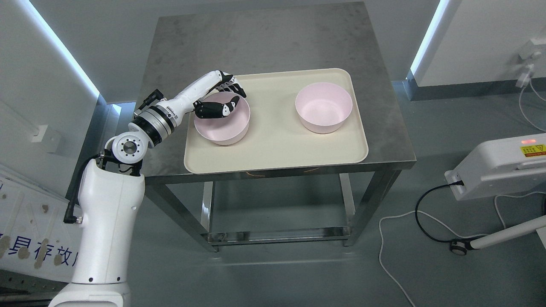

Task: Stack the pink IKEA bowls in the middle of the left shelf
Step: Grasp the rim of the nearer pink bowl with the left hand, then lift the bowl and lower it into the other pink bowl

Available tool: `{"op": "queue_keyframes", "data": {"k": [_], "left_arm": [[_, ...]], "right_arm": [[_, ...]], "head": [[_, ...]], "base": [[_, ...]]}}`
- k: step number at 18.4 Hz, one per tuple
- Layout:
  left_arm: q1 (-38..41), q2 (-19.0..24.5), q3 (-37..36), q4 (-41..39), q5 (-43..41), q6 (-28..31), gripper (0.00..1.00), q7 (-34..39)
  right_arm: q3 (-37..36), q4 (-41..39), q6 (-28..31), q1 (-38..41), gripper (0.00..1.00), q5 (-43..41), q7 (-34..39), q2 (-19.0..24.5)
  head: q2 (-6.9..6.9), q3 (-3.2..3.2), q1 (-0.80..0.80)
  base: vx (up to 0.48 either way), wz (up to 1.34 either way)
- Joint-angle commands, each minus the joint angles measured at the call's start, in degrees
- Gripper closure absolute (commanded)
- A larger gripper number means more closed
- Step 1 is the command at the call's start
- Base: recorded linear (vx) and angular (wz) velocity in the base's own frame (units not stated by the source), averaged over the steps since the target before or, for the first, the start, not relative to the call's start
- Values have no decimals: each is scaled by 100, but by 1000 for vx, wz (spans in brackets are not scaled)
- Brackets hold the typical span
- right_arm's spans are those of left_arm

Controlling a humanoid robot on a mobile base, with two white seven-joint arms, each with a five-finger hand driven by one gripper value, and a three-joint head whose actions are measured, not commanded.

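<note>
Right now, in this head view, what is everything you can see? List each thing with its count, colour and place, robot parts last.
Round pink plastic bowls: 2, pale pink, both upright on the tray; left bowl under the hand, right bowl standing apart.
Rectangular cream plastic tray: 1, cream, on the table top.
Grey steel table: 1, grey metal, centre, with a lower rail.
White wheeled equipment: 1, white with a yellow label, right edge, on the floor.
Cables: several, black and white, on the floor at right.
White printed board: 1, lower left.
Left hand: 1, black and white, fingers gripping the left bowl's rim.
Right hand: not in view.
</note>
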Motion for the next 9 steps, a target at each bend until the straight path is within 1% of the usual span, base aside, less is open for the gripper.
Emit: {"op": "queue_keyframes", "data": {"k": [1, 7, 9], "left_arm": [[-161, -508, 228, -173, 6, 53, 100, -22], [-837, -991, 202, -226, 6, 273, 100, -101], [-1075, -1023, 54, -226, -2, 387, 100, -162]], "right_arm": [[-26, -100, 4, 0, 0, -9, 0, -100], [-26, -100, 4, 0, 0, -9, 0, -100], [-26, -100, 4, 0, 0, -9, 0, -100]], "head": [[0, 0, 0], [0, 0, 0], [0, 0, 0]], "base": [[0, 0], [0, 0], [0, 0]]}}
